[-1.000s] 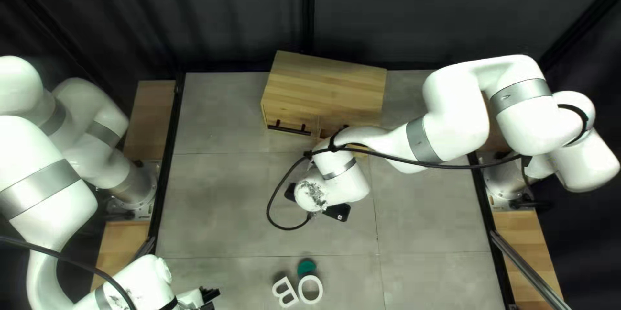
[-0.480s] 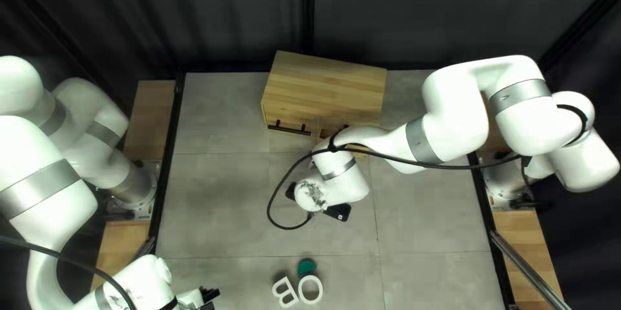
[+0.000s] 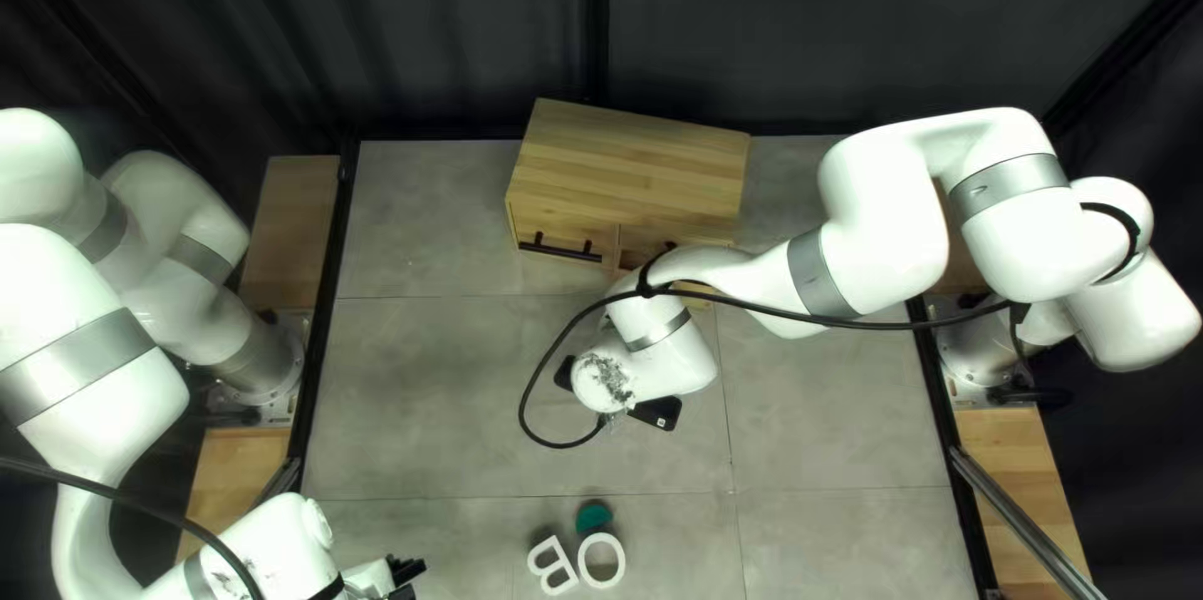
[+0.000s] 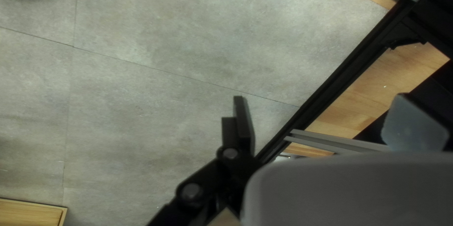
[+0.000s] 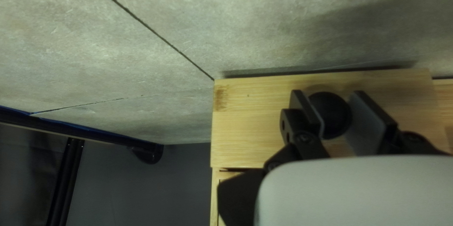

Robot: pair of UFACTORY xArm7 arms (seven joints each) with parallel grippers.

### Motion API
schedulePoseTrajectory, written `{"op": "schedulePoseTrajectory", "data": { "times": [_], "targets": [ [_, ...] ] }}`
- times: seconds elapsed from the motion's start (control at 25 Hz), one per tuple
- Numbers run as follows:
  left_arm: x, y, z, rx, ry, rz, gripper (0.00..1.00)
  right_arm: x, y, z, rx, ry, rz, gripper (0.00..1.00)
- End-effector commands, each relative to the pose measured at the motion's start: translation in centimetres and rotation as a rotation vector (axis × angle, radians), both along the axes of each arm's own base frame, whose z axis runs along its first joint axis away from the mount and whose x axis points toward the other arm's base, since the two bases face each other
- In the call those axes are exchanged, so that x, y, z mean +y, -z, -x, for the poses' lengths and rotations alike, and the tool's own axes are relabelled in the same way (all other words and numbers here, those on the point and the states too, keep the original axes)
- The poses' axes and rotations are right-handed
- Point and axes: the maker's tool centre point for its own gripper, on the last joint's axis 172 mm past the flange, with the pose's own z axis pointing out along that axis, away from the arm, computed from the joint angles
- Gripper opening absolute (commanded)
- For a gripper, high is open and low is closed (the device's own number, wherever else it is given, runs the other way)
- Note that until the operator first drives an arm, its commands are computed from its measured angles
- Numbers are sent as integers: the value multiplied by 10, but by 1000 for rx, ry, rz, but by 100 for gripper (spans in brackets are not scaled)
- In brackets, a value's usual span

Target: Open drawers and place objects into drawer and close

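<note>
My left gripper (image 3: 407, 570) stands low near the table's near-left corner. Its wrist view shows the gripper (image 4: 328, 115) open, with nothing between its widely parted fingers. The right arm's wrist mostly hides my right gripper (image 3: 654, 411) in front of the wooden cabinet (image 3: 633, 168). In the right wrist view this gripper (image 5: 334, 115) is shut on a round black knob (image 5: 329, 114) on a wooden front (image 5: 255, 122). The cabinet's left drawer, with a black bar handle (image 3: 560, 249), looks closed. White letters B (image 3: 553, 566) and O (image 3: 602, 561) lie near the table's near edge, beside a green object (image 3: 593, 516).
The right forearm (image 3: 752, 281) and its looped black cable (image 3: 528, 393) cross in front of the cabinet and cover its right part. A dark table rail (image 4: 342, 75) runs near the left gripper. In the left wrist view a wooden corner (image 4: 30, 213) shows farther off.
The right wrist and its cable have shifted very slightly, toward the right of the top left view. My left arm, the cabinet and the letters have not visibly moved.
</note>
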Motion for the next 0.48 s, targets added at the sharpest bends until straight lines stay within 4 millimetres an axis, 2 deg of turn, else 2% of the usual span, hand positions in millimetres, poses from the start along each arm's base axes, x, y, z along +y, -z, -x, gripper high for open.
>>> {"op": "schedulePoseTrajectory", "data": {
  "times": [0.04,0.48],
  "targets": [
    [0,0,0,0,0,0,100,1,0,0,0,-3,1,6],
    [0,0,0,0,0,0,100,2,1,-1,-1,-11,4,6]
  ]
}}
